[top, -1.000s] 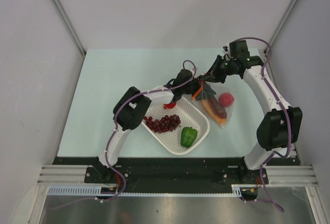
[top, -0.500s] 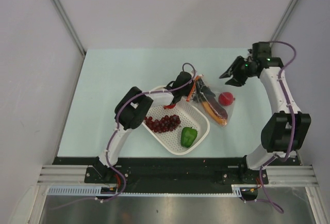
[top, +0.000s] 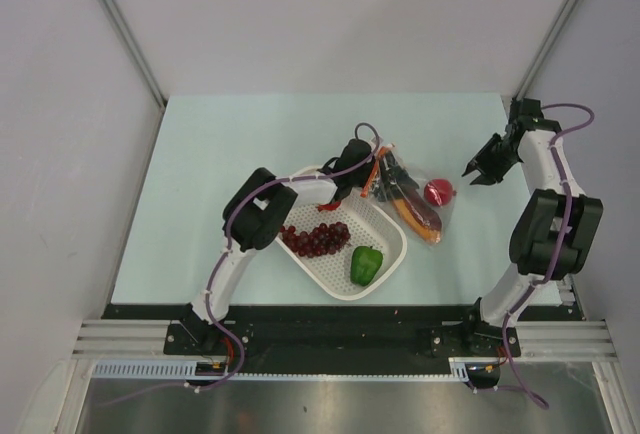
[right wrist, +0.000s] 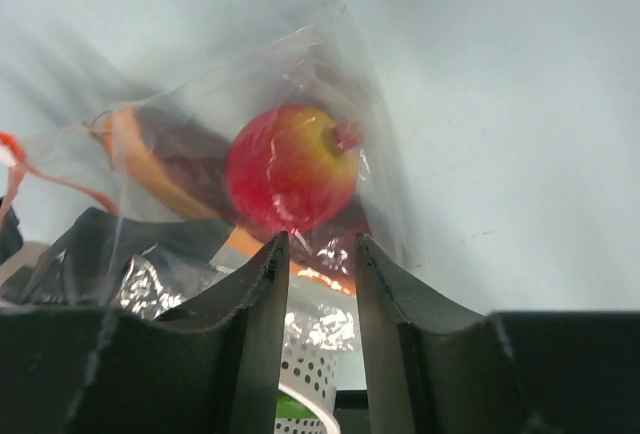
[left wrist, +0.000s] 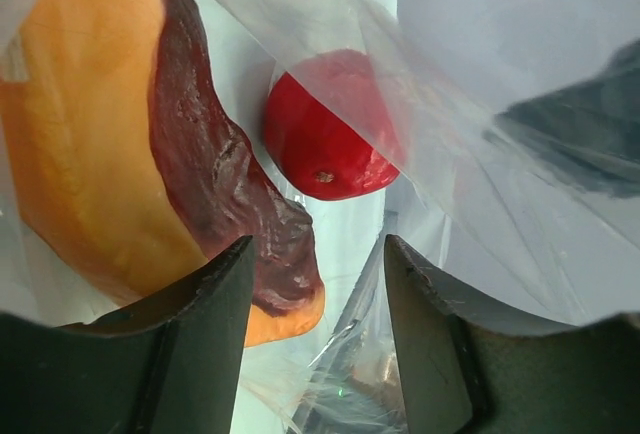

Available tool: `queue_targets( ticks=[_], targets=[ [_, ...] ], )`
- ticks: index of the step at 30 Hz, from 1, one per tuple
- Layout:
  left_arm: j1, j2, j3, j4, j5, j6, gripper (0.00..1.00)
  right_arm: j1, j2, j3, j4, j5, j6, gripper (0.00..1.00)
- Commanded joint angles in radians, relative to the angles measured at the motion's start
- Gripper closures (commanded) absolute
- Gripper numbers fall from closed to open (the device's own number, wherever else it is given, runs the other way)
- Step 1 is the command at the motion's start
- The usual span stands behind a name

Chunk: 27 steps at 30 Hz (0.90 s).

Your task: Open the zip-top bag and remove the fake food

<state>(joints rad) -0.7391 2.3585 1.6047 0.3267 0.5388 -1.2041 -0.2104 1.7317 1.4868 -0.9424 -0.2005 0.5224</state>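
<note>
The zip-top bag (top: 412, 194) lies right of the basket, its orange-red zipper strip (top: 378, 168) at the left gripper. Inside it are a red round fruit (top: 437, 192) and an orange and maroon piece (top: 415, 214). My left gripper (top: 366, 182) is at the bag's mouth. In the left wrist view it is open (left wrist: 318, 334), with clear film between the jaws, the fruit (left wrist: 325, 144) and the orange piece (left wrist: 90, 154) ahead. My right gripper (top: 477, 170) is open and empty, to the right of the bag and apart from it. It (right wrist: 322, 334) faces the fruit (right wrist: 290, 169).
A white perforated basket (top: 390, 244) near the table's middle front holds a dark grape bunch (top: 315, 239) and a green bell pepper (top: 366, 265). The left arm reaches over the basket's far edge. Grey walls stand close on both sides of the table.
My right gripper has let go of the bag and swung right, away from it. My left gripper has stayed at the bag's mouth. The bag has settled flat.
</note>
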Motion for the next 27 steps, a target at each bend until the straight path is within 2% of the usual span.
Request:
queue_targets(
  ticks=[1,3,9,16,27],
  targets=[
    [0.000,0.018,0.032,0.006,0.015,-0.002,0.40,-0.006,0.058,-0.006,0.057,-0.022,-0.007,0.61],
    [0.001,0.021,0.034,-0.005,0.004,-0.002,0.37,-0.006,0.089,-0.017,0.083,-0.051,-0.013,0.55],
    [-0.003,0.035,0.046,-0.012,-0.020,0.008,0.29,0.011,0.163,-0.028,0.160,-0.149,-0.045,0.49],
    [-0.014,0.067,0.075,-0.043,-0.043,0.000,0.28,0.063,0.223,-0.046,0.186,-0.273,0.000,0.50],
    [-0.034,0.094,0.078,-0.071,-0.054,-0.017,0.27,0.088,0.209,-0.103,0.249,-0.427,0.134,0.55]
  ],
)
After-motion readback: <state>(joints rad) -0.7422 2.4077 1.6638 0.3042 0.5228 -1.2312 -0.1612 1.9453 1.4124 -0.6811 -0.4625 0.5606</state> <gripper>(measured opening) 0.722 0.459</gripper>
